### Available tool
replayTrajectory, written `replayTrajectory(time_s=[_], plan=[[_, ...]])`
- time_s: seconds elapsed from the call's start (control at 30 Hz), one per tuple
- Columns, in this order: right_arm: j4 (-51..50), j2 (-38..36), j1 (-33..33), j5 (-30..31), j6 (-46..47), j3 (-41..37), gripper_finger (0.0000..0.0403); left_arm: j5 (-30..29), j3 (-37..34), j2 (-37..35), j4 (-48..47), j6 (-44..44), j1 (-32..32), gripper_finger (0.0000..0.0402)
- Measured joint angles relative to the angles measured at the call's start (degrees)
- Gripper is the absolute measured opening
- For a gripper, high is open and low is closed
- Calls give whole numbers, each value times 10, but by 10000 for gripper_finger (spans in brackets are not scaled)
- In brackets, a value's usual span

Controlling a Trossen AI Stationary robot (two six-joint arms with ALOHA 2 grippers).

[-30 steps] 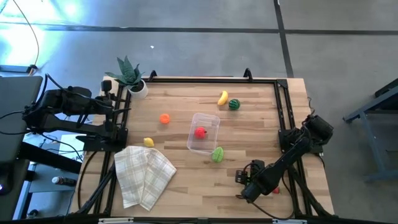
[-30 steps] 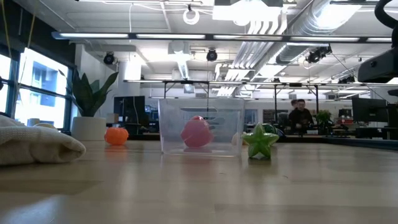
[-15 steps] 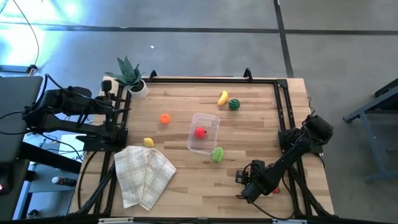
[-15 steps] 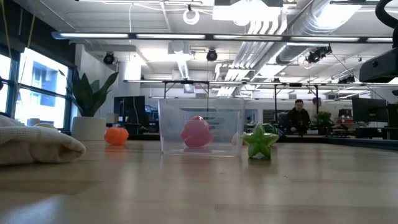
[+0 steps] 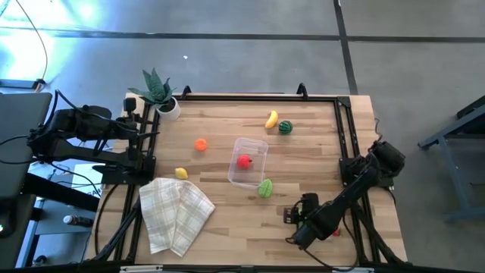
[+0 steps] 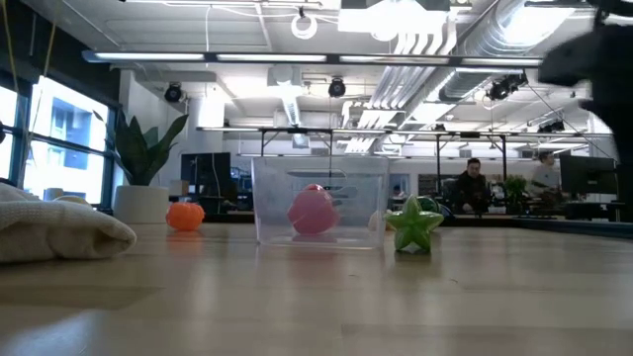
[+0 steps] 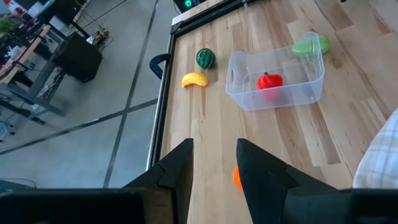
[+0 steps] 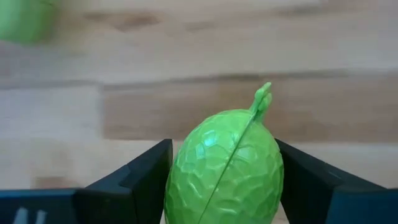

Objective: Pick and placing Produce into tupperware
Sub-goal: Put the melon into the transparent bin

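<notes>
Right hand (image 5: 297, 214) low over worktop (image 5: 227, 227) near front right, fingers (image 8: 134, 177) closed on green textured fruit (image 8: 225, 168). Left hand (image 7: 213, 163) parked off left edge, fingers slightly apart, holding nothing. Tub (image 5: 248, 161) mid-worktop, red fruit (image 5: 244, 161) inside. Light green piece (image 5: 264, 189) touching tub's near side. Banana (image 5: 271, 119) and striped melon (image 5: 285, 127) far side; orange (image 5: 200, 144) and lemon (image 5: 181, 174) left of tub.
</notes>
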Motion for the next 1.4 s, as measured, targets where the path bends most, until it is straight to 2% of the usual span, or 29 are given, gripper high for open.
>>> replayTrajectory(time_s=[0.23, 0.47, 0.63, 0.8, 1.03, 1.4], plan=[[-100, -1, -50, 39, -116, 102, 238, 0, 0, 0, 0, 0, 0, 113], [-212, -2, -138, 96, -304, 263, 238, 0, 0, 0, 0, 0, 0, 113], [-227, -3, -211, 110, -467, 359, 238, 0, 0, 0, 0, 0, 0, 113], [-220, -3, -285, 101, -626, 411, 238, 0, 0, 0, 0, 0, 0, 113], [-196, 0, -370, 34, -802, 399, 238, 0, 0, 0, 0, 0, 0, 113], [-83, 22, -440, -60, -990, 274, 238, 0, 0, 0, 0, 0, 0, 113]])
